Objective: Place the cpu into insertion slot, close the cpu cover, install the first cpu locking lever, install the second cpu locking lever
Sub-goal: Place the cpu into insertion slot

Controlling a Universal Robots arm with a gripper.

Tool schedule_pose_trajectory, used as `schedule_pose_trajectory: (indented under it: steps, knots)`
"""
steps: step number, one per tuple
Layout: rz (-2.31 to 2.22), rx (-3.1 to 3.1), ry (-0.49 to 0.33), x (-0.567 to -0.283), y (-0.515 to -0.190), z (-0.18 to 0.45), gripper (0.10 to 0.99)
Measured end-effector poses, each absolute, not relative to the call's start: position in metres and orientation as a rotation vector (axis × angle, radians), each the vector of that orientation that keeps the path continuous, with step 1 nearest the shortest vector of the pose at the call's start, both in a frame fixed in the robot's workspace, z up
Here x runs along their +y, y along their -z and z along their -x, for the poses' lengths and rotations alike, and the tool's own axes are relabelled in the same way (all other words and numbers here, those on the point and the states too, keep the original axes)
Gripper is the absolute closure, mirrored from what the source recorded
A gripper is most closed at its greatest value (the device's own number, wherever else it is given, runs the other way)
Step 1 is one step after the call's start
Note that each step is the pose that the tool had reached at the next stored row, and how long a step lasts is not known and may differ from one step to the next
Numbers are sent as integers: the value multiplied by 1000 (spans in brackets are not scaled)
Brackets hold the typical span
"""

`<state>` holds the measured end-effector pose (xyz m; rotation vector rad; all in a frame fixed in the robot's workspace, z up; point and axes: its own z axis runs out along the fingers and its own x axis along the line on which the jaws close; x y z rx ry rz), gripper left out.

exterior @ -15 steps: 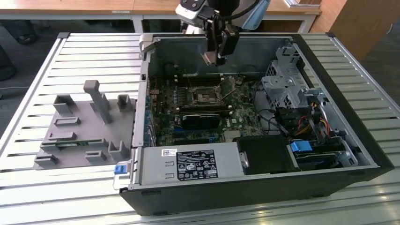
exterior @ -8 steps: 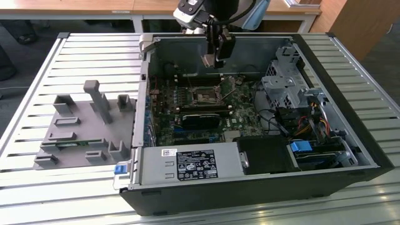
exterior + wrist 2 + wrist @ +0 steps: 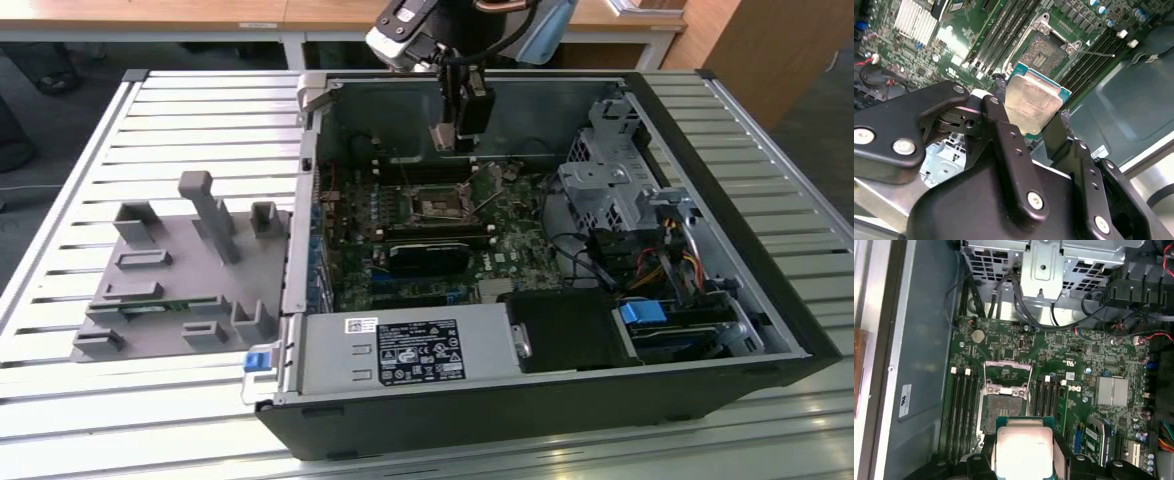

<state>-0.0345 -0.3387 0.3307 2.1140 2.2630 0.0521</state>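
The exterior view looks steeply down from high up and some way off at the open computer case on the slatted table. The first wrist view faces almost squarely onto the motherboard from fairly near. The second wrist view, seemingly closer, looks obliquely past the gripper. All three share the insertion slot; both wrist views share the cpu.

The cpu, square with a dull silver top and green edge, is held clamped in the air, apart from the slot. The dark, silver-rimmed slot is left bare, its cover swung open.
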Motion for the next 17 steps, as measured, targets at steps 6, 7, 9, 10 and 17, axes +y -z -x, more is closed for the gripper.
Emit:
schedule_pose_trajectory:
  steps: [6,7,9,10,17]
  knots:
    - [-2114,2253,-40,-339,-327,34,545]
    - [-2114,2253,-40,-339,-326,34,545]
    - [-2114,2253,-40,-339,-324,35,545]
    - [-2114,2253,-40,-339,-323,35,545]
    - [-2114,2253,-40,-339,-317,35,545]
